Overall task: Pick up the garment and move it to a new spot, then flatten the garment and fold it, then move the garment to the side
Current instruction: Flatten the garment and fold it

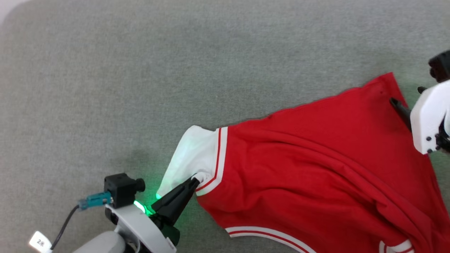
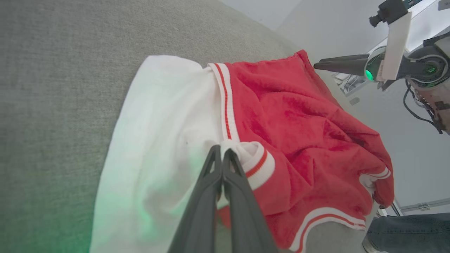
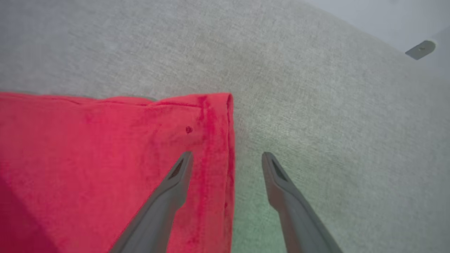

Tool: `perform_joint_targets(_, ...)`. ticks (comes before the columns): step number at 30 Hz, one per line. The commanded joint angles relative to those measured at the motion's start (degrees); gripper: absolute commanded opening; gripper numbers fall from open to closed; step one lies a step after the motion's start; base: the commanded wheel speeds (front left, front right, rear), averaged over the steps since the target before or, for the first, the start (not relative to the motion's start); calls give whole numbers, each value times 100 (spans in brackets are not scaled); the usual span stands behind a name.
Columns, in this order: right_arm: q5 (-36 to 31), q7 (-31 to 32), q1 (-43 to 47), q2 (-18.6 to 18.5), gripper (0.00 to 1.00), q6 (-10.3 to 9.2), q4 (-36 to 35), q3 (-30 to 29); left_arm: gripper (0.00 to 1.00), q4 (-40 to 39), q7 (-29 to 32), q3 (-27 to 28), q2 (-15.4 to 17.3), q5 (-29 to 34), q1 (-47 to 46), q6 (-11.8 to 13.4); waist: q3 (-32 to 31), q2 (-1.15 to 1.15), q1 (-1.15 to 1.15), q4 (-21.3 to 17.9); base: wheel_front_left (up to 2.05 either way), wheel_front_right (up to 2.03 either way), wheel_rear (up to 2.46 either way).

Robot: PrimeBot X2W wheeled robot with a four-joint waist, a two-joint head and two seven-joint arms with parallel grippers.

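The garment (image 1: 316,168) lies on the grey cloth surface, red body spread toward the lower right and one white sleeve (image 1: 191,154) pointing left. Its lettering and number are hidden. My left gripper (image 1: 195,181) comes in from the lower left and is shut on a pinch of cloth where the sleeve meets the striped trim (image 2: 258,165). In the left wrist view the garment (image 2: 299,116) bunches up just beyond the closed left gripper (image 2: 222,150). My right gripper (image 3: 226,156) is open and straddles the red corner's edge (image 3: 225,116), one finger over cloth and the other over the bare surface.
The grey padded surface (image 1: 140,70) stretches wide to the left and far side. A person's leg in jeans (image 2: 404,228) stands by the surface's edge. The right gripper (image 2: 318,65) and its arm also appear at the top right of the left wrist view.
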Motion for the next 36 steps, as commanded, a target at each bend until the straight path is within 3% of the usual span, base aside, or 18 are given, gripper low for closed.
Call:
perform_joint_targets(1,-54,-104,-186,5,100,-2,267,187,0,8,1,-18,-39,-22,-69,13,129,0,0,132,0,0,0)
perform_joint_targets(7,103,-373,-627,45,100,-2,1263,798,0,46,0,-50,-91,-42,-145,13,155,0,0,181,0,0,0)
perform_joint_targets(9,220,-395,-665,17,34,-1,1420,983,0,48,0,-19,-85,-51,-145,13,154,0,0,169,0,0,0)
perform_joint_targets(10,220,-395,-665,17,34,-1,1420,983,0,48,0,-19,-85,-51,-145,13,154,0,0,169,0,0,0)
perform_joint_targets(11,289,-438,-681,2,6,-1,1476,1020,0,61,1,10,-77,-75,-129,13,154,0,0,151,0,0,0)
perform_joint_targets(12,364,-492,-714,-25,0,-1,1526,1039,0,90,0,49,-85,-136,-97,13,152,0,0,134,0,0,0)
perform_joint_targets(18,781,-1111,-1064,-29,0,-4,1685,788,0,445,0,216,39,-450,-370,13,134,0,0,29,0,0,0)
perform_joint_targets(26,628,-2053,-2121,405,0,-4,2329,-27,0,890,238,526,243,-958,-1991,13,176,0,0,-224,0,0,0)
perform_joint_targets(36,-29,-3415,-4303,1036,0,-5,3516,-1404,0,2402,520,1119,-193,-1317,-4963,13,285,0,0,-431,0,0,0)
